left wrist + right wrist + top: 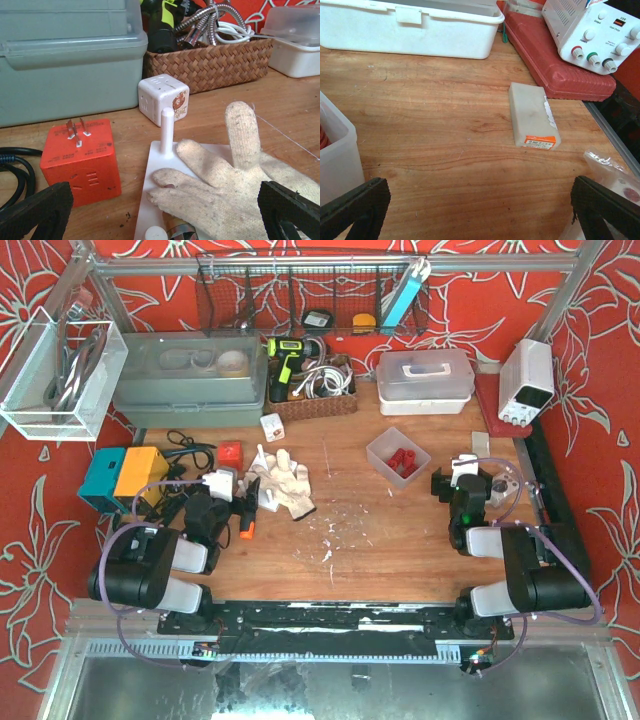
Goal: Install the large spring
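Wooden bench (pixel 400 530), red floral backdrop, clutter along the far edge. Left gripper (pixel 162 212) is released, fingers spread wide, hovering at the near end of the white base plate (pixel 150 200). The plate's upright peg (pixel 167 130) is presumably the post the spring drops over, hence the arm lined up on it. A knit glove (pixel 225 190) is draped across the plate's right half and hides most of it.

The large spring (pixel 177 232) seems to be one of the red coils in the clear plastic bin. That puts it well to the right of the left fingers and the peg, but I can't confirm. Orange plug cube (pixel 82 155) sits just left of the plate.

Right gripper (pixel 480 210) is also released over bare wood well to the right, likely parked.
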